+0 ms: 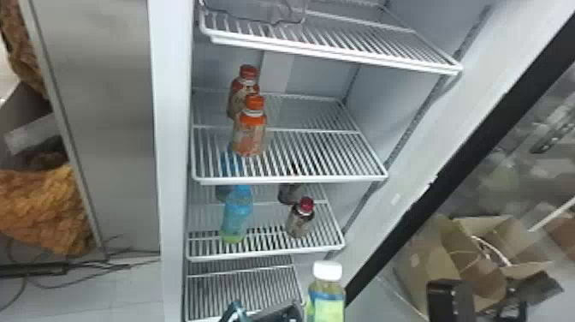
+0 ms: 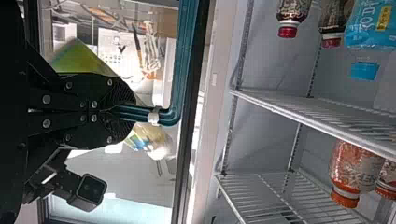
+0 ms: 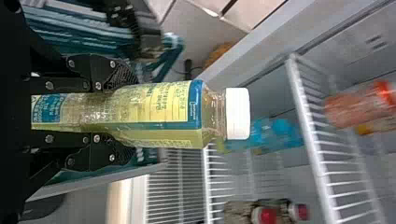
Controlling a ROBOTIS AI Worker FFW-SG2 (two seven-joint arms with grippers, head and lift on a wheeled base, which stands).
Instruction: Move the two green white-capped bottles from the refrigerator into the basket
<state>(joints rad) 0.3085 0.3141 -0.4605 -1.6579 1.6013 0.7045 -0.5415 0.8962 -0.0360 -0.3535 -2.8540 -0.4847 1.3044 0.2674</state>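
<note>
**Your right gripper has a green bottle pinched; your left has the basket handle**

Your right gripper (image 3: pixel 125 116) pinches the green white-capped bottle (image 1: pixel 326 302) between both fingers, cap up, in front of the refrigerator shelves (image 1: pixel 288 180). Your left gripper (image 1: pixel 276 313) has its fingers closed on the basket's teal handle (image 2: pixel 173 114). Behind, you have an orange-capped bottle (image 1: pixel 249 135) on one shelf, and a blue bottle (image 1: pixel 237 214) beside a dark red-capped bottle (image 1: pixel 300 222) on the shelf below.
</note>
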